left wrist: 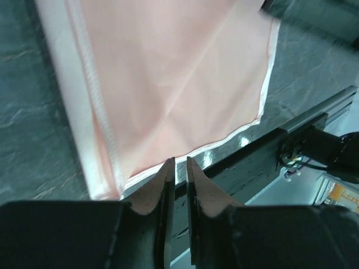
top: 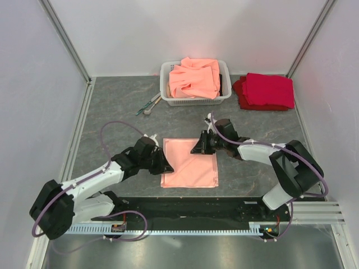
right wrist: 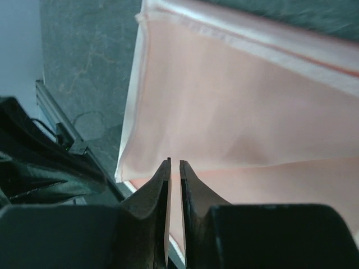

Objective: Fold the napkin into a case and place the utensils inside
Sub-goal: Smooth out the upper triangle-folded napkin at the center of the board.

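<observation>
The pale-pink napkin (top: 190,162) lies flat on the grey table, folded over itself with a doubled hem along one side (left wrist: 179,73) (right wrist: 252,112). My left gripper (top: 167,167) (left wrist: 180,161) hovers low at its left edge near the front corner. The jaws stand a narrow slit apart, and only the table and rail show between them. My right gripper (top: 195,148) (right wrist: 174,162) is over the napkin's far edge, its jaws also a narrow slit apart, with cloth visible beneath but not pinched. The utensils (top: 148,105) lie together at the back left, beside the basket.
A white basket (top: 164,78) heaped with orange-salmon cloths (top: 195,77) stands at the back centre. Deep red folded cloths (top: 266,91) lie to its right. The black rail (left wrist: 303,134) runs along the table's near edge, just in front of the napkin's front hem.
</observation>
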